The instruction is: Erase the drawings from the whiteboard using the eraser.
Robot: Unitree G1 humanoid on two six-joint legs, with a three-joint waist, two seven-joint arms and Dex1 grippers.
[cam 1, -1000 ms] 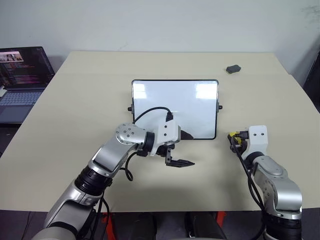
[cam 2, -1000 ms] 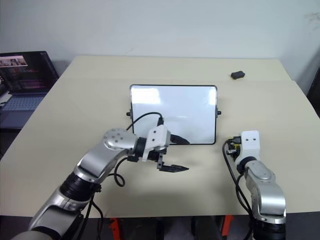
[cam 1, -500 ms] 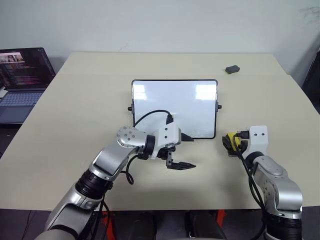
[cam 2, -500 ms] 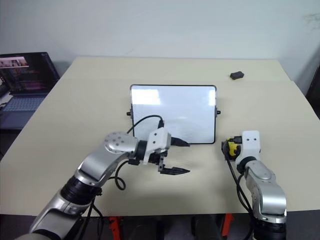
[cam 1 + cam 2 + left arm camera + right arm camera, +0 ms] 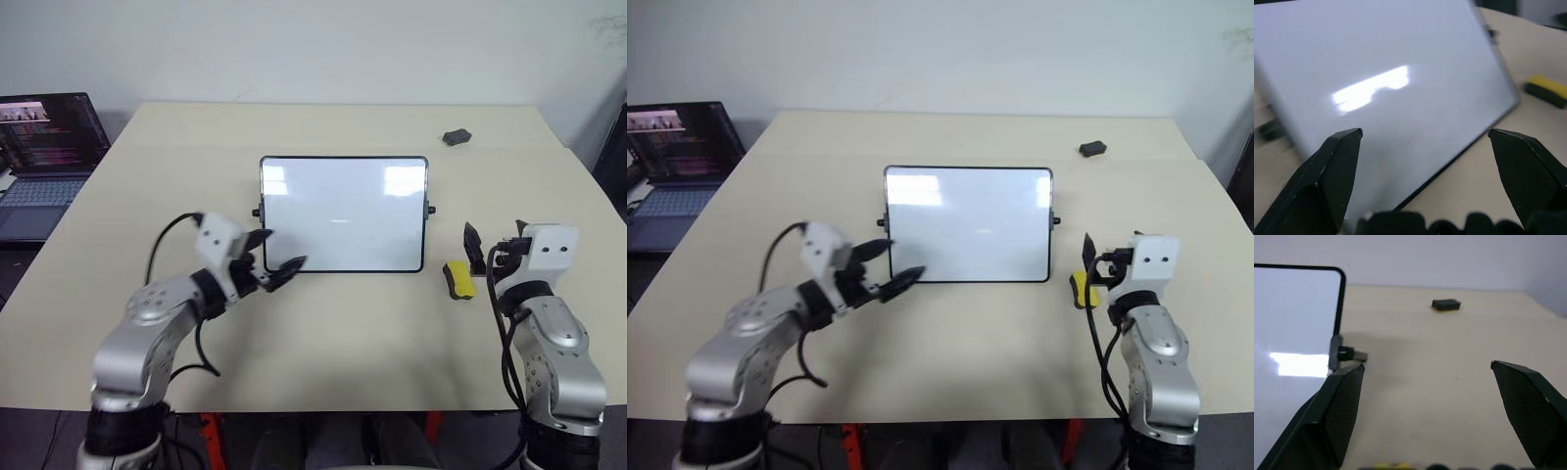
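The beige table (image 5: 323, 323) spreads across most of the head view, and the whiteboard (image 5: 343, 212) stands at its centre, its glossy face wiped clean, with no drawings left that I can see. A laptop (image 5: 44, 157) sits at the left edge of the frame, off the table. My left gripper (image 5: 273, 258) hovers at the board's lower left corner, both fingers spread apart with nothing between them, one tip over the frame. My right gripper (image 5: 494, 247) is at the right of the frame, jaws wide and empty. The eraser (image 5: 458, 279) lies yellow side up on the table, just right of the board's lower right corner and just left of my right gripper, apart from its fingers. A small dark lump (image 5: 457, 136) rests in the upper right, well away from the board.
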